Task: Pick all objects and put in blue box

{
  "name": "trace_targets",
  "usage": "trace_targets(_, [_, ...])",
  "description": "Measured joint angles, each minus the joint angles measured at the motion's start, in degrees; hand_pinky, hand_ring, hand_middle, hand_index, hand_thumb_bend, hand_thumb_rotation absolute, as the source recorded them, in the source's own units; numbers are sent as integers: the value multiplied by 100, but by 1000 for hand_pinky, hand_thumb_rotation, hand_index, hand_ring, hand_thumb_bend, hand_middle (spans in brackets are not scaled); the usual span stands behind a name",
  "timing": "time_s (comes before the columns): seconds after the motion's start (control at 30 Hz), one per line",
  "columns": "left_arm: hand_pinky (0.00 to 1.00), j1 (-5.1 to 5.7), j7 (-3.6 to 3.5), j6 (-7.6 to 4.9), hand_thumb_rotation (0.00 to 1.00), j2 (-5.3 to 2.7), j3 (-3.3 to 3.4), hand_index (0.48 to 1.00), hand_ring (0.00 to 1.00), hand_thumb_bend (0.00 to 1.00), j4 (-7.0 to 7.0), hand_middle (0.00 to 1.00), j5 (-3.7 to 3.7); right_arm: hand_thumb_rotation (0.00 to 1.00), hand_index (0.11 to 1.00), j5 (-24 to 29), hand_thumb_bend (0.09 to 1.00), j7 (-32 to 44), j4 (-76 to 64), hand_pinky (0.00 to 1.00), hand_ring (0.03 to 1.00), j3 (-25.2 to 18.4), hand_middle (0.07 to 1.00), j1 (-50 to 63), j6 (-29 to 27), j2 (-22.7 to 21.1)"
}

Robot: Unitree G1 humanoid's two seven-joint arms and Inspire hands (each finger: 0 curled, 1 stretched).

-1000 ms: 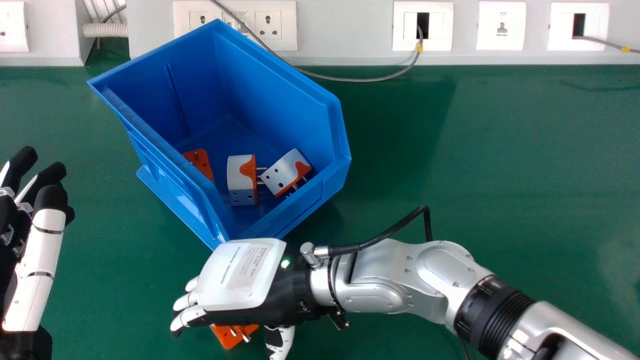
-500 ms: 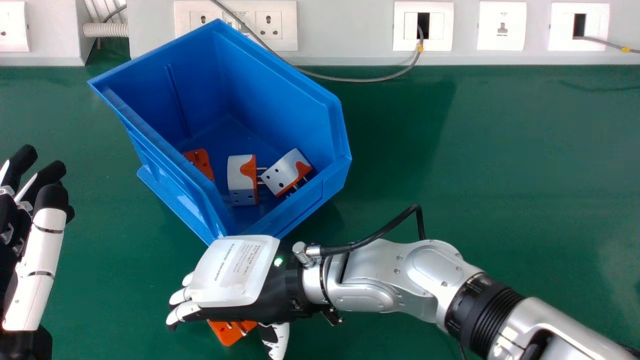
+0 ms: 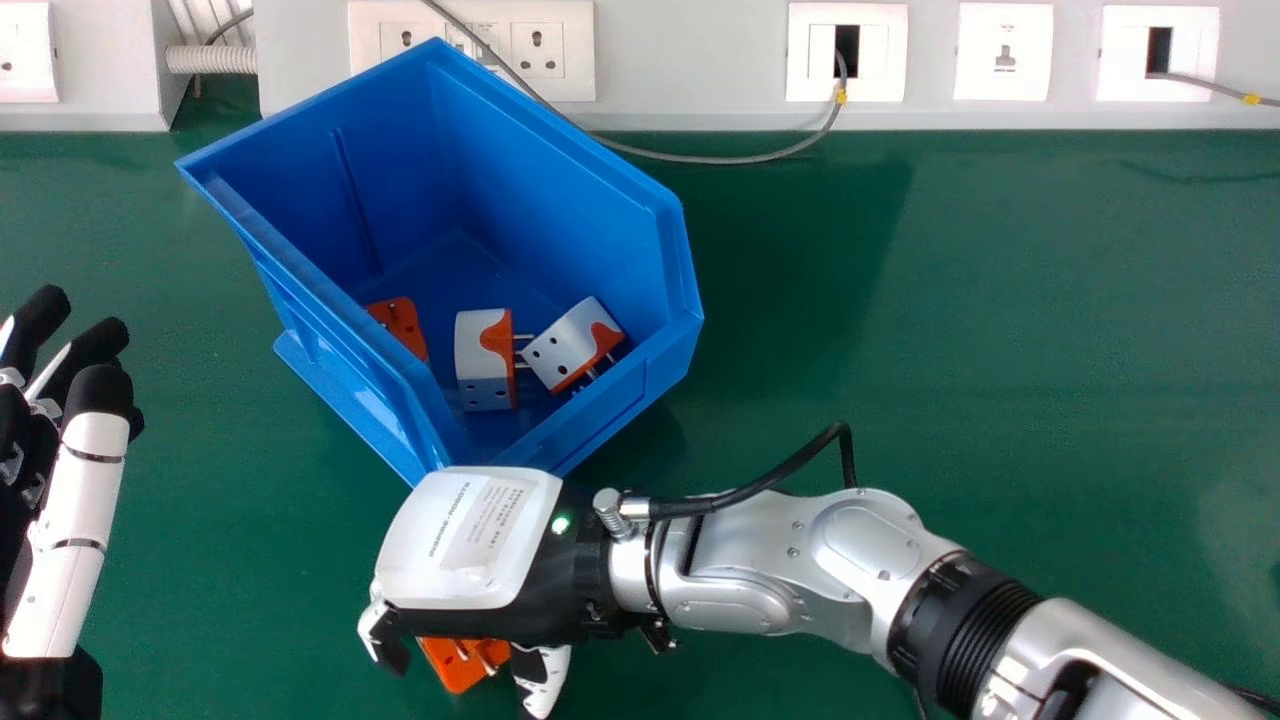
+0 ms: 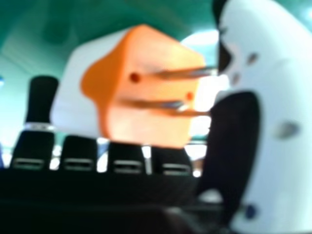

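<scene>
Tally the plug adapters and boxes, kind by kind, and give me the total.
Plug adapters: 4 (three inside the box, one of them showing only orange; one at the right hand)
Blue box: 1
Total: 5

Pale wall panel (image 3: 700, 60) with white sockets (image 3: 845, 52) behind green tabletop (image 3: 1000, 300).
</scene>
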Motion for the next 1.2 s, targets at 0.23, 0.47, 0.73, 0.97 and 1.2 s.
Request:
trace_targets(0.23, [872,-4,7,24,712,9,7,913,904,545,0,875,-1,4,519,1,540,-297,184,225,295,5,491,7,-63,36])
trace_targets(0.47, [872,-2,2,27,710,11,18,912,903,547,0,875,-5,23,494,-142,525,-715,302,158,193,59,366,5,-116,29])
trace_targets(0.73, [872,1,-7,27,709,12,27,912,902,548,0,874,-4,92,473,-387,514,-1312,447,63,94,205,162,-33,-119,37])
trace_targets(0.97, [872,-3,-31,26,709,15,51,912,902,544,11,874,-5,105,470,-396,512,-1396,487,53,80,217,133,-34,-120,45])
trace_targets(1.2, [872,-12,-37,26,707,17,74,912,902,540,17,874,-5,109,469,-396,511,-1395,477,49,77,216,121,-34,-110,45])
